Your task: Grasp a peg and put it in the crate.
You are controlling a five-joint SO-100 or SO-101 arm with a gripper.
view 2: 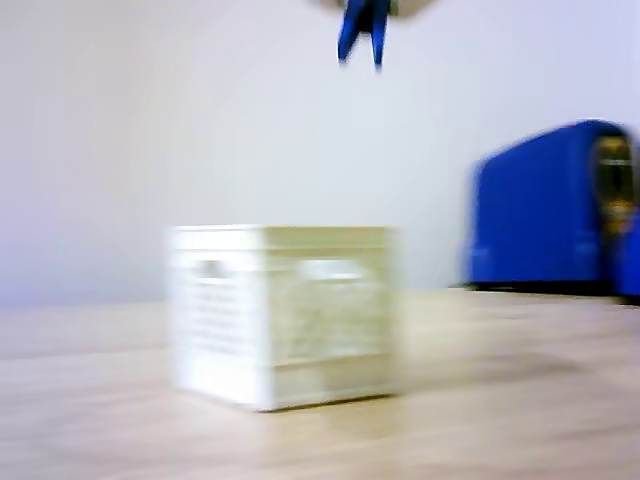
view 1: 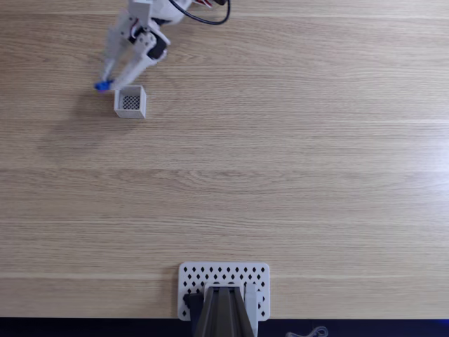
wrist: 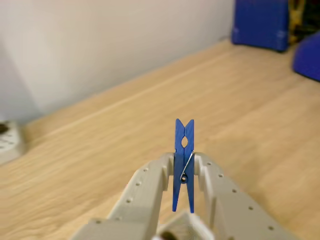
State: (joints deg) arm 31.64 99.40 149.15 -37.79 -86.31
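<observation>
Tightly clamped: end effector (wrist: 183, 172) (w/ peg (wrist: 183, 145))

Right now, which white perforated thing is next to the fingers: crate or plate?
The crate, the small open box at top left in the fixed view, beside the fingers clamping the blue peg. The flat plate sits at the bottom edge.

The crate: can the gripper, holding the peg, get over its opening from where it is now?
Probably yes. The gripper, shut on the peg, is just beside the crate, whose open top is uncovered, and nothing stands between them.
</observation>
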